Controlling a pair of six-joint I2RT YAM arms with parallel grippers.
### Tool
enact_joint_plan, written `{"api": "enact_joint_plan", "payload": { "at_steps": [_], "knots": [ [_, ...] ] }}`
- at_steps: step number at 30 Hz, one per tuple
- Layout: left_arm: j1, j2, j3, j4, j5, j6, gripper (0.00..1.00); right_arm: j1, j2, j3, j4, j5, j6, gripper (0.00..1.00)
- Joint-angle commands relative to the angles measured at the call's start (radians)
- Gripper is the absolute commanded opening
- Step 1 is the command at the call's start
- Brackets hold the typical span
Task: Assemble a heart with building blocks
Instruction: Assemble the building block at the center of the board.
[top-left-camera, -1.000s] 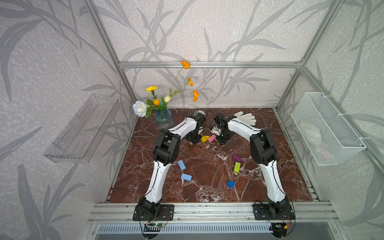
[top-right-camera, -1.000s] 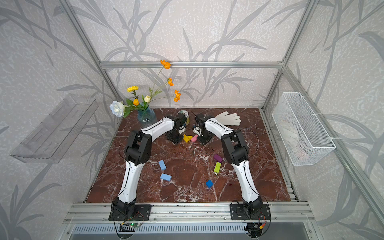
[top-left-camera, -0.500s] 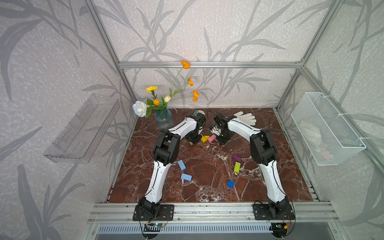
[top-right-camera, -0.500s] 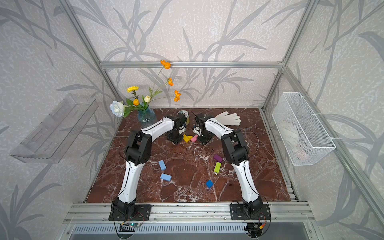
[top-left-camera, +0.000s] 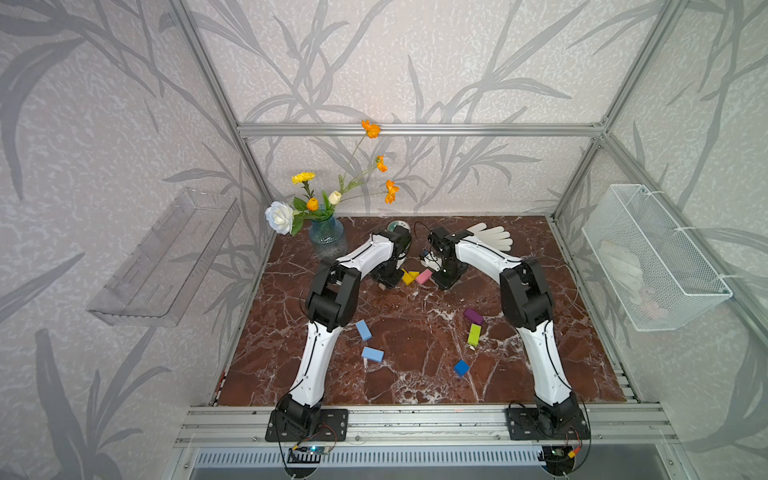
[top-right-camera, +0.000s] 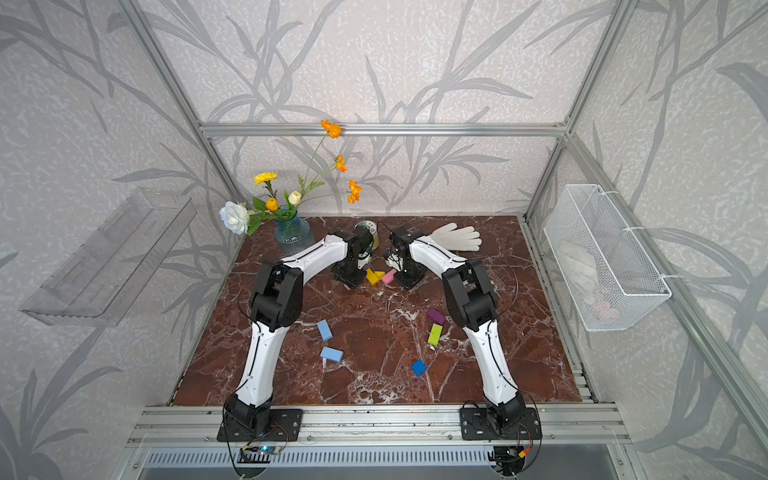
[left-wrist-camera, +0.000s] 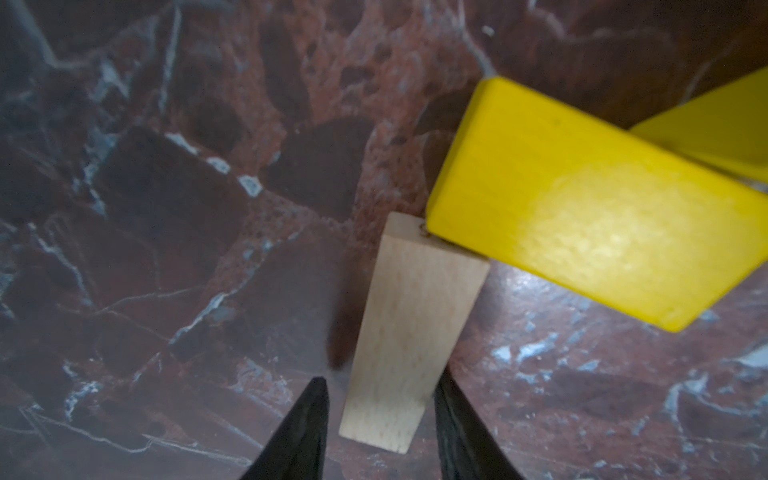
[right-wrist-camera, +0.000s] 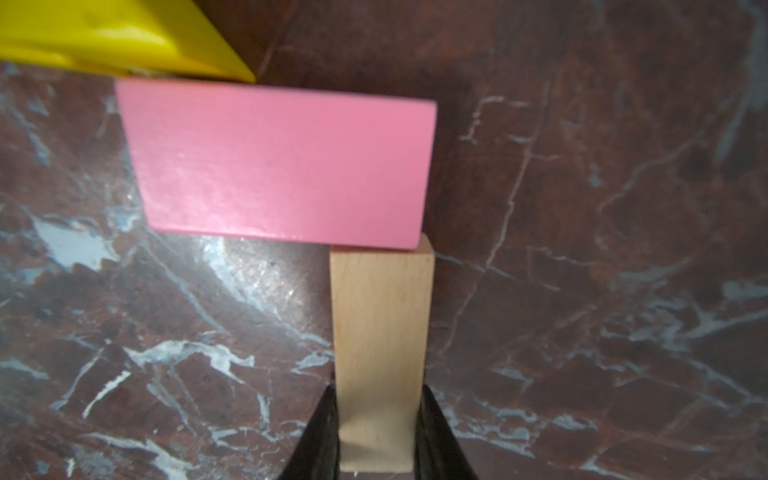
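- At the far middle of the table (top-left-camera: 415, 332), your left gripper (left-wrist-camera: 380, 378) is standing slightly open around the left tan (left-wrist-camera: 411, 324), one finger clear; your right gripper (right-wrist-camera: 378, 388) is clamping the right tan (right-wrist-camera: 380, 332).
- Left tan is touching a yellow block (left-wrist-camera: 582, 208), right tan the pink block (right-wrist-camera: 282, 166).
- You are likely laying the top of the heart (top-left-camera: 417, 277); two light blues (top-left-camera: 363, 330), purple (top-left-camera: 473, 316), green (top-left-camera: 474, 334) and dark blue (top-left-camera: 461, 368) are lying loose nearer the bases.
- Next is calling for releasing the right tan, then lifting both grippers straight up without nudging.
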Motion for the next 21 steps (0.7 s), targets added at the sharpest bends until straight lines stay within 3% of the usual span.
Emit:
{"api": "enact_joint_plan", "payload": {
  "at_steps": [1,21],
  "knots": [
    [-0.006,0.004,-0.001,-0.013,-0.016,0.004,0.44,-0.008,0.048,0.009,0.002,0.018,0.008,0.27],
    [-0.006,-0.035,-0.056,0.017,-0.023,0.005,0.59,-0.008,0.047,0.012,-0.003,0.031,0.026,0.39]
  ]
}}
